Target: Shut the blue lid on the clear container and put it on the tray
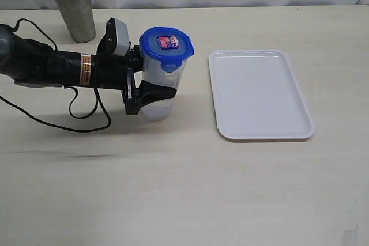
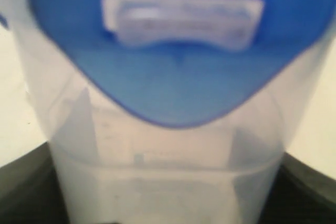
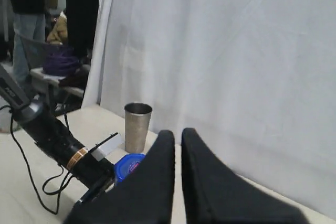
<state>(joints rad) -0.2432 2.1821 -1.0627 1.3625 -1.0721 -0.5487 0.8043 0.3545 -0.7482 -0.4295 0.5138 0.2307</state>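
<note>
The blue lid (image 1: 152, 50) sat on the clear container (image 1: 157, 108), which stood on the tabletop (image 1: 173, 188) near the tray (image 1: 259, 96). The lid's red-and-white sticker (image 1: 168, 42) was too small to read. The left jaws clasped the clear container; the right jaws were closed, empty.

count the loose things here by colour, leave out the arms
blue: 1, the lid
clear: 1, the container
grey: 1, the cup
white: 1, the tray
total: 4
</note>
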